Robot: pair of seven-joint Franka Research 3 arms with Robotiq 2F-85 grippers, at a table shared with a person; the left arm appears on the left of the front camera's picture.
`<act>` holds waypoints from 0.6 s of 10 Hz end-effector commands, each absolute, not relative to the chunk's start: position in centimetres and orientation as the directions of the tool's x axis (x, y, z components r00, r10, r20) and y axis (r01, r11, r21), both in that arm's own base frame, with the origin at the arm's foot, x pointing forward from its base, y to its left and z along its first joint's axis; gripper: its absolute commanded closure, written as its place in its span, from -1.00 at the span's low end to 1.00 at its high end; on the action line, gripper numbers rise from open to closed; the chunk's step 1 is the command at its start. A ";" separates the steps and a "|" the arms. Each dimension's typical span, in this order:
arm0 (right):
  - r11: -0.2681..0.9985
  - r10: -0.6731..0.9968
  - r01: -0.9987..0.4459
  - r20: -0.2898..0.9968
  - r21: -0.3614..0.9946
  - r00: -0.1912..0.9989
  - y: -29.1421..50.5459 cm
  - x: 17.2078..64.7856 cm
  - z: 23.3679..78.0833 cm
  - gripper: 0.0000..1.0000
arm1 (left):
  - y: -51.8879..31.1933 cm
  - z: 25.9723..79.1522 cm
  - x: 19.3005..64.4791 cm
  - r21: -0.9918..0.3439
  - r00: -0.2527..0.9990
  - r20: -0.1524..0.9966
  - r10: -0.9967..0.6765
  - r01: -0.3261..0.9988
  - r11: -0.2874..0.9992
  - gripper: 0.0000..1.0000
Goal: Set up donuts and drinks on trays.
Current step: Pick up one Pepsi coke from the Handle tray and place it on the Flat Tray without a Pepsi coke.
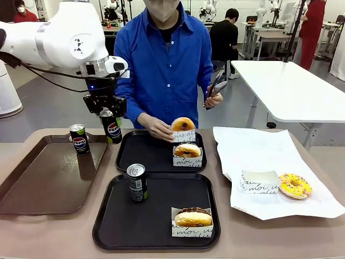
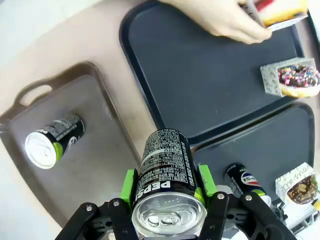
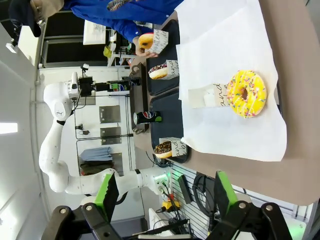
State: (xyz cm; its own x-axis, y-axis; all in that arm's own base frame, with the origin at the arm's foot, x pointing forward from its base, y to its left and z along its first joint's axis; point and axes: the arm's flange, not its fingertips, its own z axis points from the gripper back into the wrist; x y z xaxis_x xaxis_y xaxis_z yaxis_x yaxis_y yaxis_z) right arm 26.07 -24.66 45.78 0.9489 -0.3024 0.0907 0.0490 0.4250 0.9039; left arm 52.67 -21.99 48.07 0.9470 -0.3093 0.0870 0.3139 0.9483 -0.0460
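Left gripper (image 2: 168,186) hangs raised over the table, clamped on a can (image 2: 165,155) — right gripper (image 3: 162,194) apparently empty, jaws apart.

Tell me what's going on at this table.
The left gripper holds a Pepsi can off the table, by the left rim of the far black tray. The person's hand holds a sleeved donut at that tray, beside a second donut resting on it. The near black tray carries a standing can and a chocolate-topped donut. A spare can stands on the brown tray, and a yellow donut lies on white paper. The right gripper is open and holds nothing.
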 end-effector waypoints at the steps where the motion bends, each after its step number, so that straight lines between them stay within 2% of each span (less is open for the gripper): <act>1: 0.424 -0.290 0.041 0.093 0.905 0.952 -24.8 25.9 45.7 -1.00 | -17.5 51.5 49.6 -0.063 0.932 -0.036 -0.361 0.359 0.931 -0.17; 2: 0.424 -0.290 0.041 0.093 0.905 0.952 -24.8 25.9 45.7 -1.00 | -13.9 52.7 46.6 -0.071 0.910 -0.058 -0.410 0.405 0.911 -0.17; 4: 0.424 -0.290 0.041 0.093 0.905 0.952 -24.8 25.9 45.7 -1.00 | -8.6 52.3 41.0 -0.140 0.928 -0.029 -0.371 0.364 0.921 -0.17; 6: 0.424 -0.290 0.041 0.093 0.905 0.952 -24.8 25.9 45.7 -1.00 | -7.6 52.7 39.5 -0.128 0.927 -0.011 -0.374 0.370 0.920 -0.17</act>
State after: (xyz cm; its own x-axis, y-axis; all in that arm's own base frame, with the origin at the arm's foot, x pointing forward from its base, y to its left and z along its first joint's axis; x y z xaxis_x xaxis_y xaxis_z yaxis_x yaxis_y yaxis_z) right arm 26.09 -24.67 45.71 0.9491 -0.3023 0.0888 0.0506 0.4243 0.9041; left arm 39.68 -6.85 52.91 0.9310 -0.3626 -0.0412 0.3547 0.9258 -0.1309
